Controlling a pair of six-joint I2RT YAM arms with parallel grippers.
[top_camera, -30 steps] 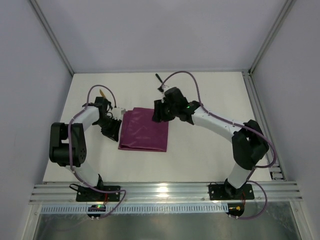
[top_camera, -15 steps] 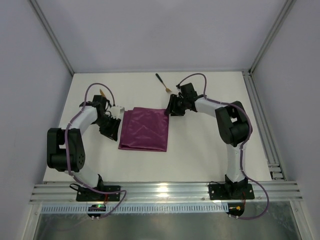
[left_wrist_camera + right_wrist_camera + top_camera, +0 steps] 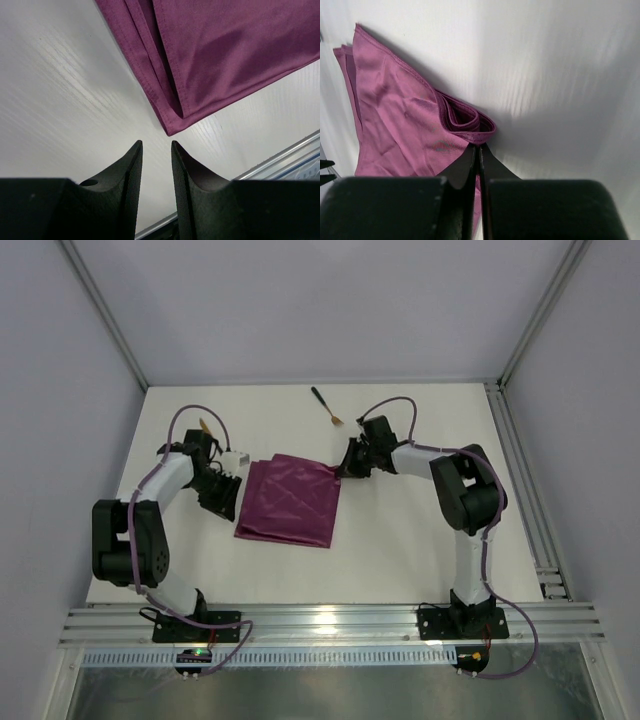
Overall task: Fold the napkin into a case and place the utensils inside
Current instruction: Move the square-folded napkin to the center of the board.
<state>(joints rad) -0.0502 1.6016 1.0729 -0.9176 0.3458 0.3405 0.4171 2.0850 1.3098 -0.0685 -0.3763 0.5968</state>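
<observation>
Right gripper nipped on napkin corner, left gripper slightly apart beside the opposite corner

Napkin: magenta-purple cloth with a satin sheen, fine weave and stitched hems. It is folded into a flat, several-layered rectangle, slightly skewed, and lies mid-table on the matte white table, between the two arms.

Right gripper: black wedge-shaped fingers pressed together, clamped on the far right corner of the napkin. At that corner the layers bulge up into a small rolled loop just past the fingertips. The rest of the cloth spreads away to the left in the wrist view.

Left gripper: ribbed black fingers a narrow gap apart with nothing between them. It sits just off a pointed corner on the napkin's left edge, near but not touching. Stacked hem edges show there.

Fork: gold head, thin black handle. It lies bare on the table beyond the napkin, well apart from it
</observation>
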